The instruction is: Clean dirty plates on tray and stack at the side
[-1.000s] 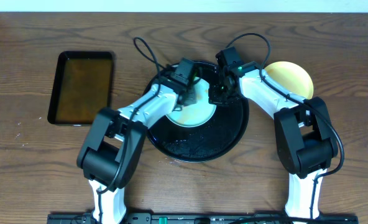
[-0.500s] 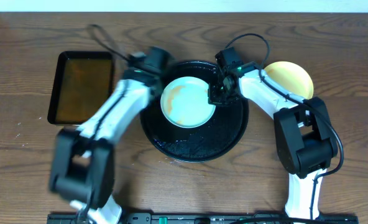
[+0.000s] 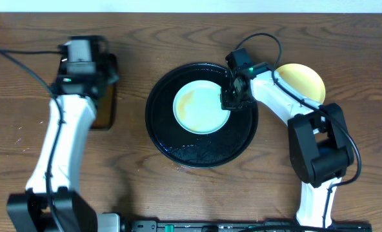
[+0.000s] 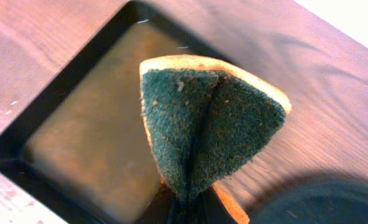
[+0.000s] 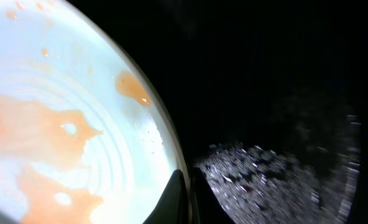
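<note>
**Mint-blue plate** (image 3: 202,107): one, round and shallow. It lies flat on the round black tray (image 3: 197,149), slightly far of the tray's centre. Orange-brown sauce smears cover its left part. In the right wrist view the smears show as broad patches, with one separate blob close to the rim.

**Right gripper** (image 3: 233,96): at the right rim of the mint-blue plate. Its fingers are drawn together and pinch the rim's edge.

**Round black tray**: large, glossy, low-rimmed, at the middle of the table. The bare surface on its near side carries glistening wet speckles (image 5: 265,174).

**Pale yellow plate** (image 3: 304,80): on the wood-grain tabletop (image 3: 178,38), right of the round tray and apart from it. It is partly covered by the right arm. No smears can be made out on the part that shows.

**Left gripper** (image 4: 189,206): at the far left of the table, above the rectangular tray. Its jaws are clamped on a folded sponge.

**Sponge** (image 4: 209,130): dark green scouring face outward, yellow foam showing along the top edge. It is pinched into a fold at its lower end and held above the liquid; it is not touching the liquid.

**Rectangular black tray** (image 4: 10,165): smaller than the round tray and well to its left. It holds brownish liquid (image 4: 84,143). From overhead it is largely hidden by the left arm.
</note>
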`<state>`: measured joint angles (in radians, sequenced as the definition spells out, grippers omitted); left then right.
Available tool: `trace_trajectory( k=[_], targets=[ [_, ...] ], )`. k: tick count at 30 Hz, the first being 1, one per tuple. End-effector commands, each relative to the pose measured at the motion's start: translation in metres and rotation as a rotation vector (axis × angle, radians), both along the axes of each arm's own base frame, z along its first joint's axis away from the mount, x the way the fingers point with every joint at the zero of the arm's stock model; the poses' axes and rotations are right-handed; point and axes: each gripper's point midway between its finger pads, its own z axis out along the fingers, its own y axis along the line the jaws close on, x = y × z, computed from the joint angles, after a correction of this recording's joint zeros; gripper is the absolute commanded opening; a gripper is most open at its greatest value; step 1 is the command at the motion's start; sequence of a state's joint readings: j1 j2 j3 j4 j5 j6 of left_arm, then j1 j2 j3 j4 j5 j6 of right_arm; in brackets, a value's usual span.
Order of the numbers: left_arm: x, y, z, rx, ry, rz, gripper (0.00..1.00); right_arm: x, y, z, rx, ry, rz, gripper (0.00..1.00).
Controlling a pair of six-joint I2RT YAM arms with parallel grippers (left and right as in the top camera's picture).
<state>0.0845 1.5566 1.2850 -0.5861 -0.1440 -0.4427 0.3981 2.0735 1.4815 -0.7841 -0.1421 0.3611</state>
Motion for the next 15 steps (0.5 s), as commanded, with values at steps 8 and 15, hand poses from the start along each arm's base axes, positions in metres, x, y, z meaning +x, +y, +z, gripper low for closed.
trace_trajectory(
  k=[8, 15],
  targets=[
    [-0.011, 0.049, -0.099, -0.277, 0.199, 0.062, 0.08, 0.021, -0.006, 0.128, -0.289, -0.439, 0.12, 0.01],
    [-0.017, 0.058, -0.126, -0.299, 0.258, 0.095, 0.08, 0.008, 0.007, 0.205, -0.552, -0.722, 0.233, 0.01]
  ],
)
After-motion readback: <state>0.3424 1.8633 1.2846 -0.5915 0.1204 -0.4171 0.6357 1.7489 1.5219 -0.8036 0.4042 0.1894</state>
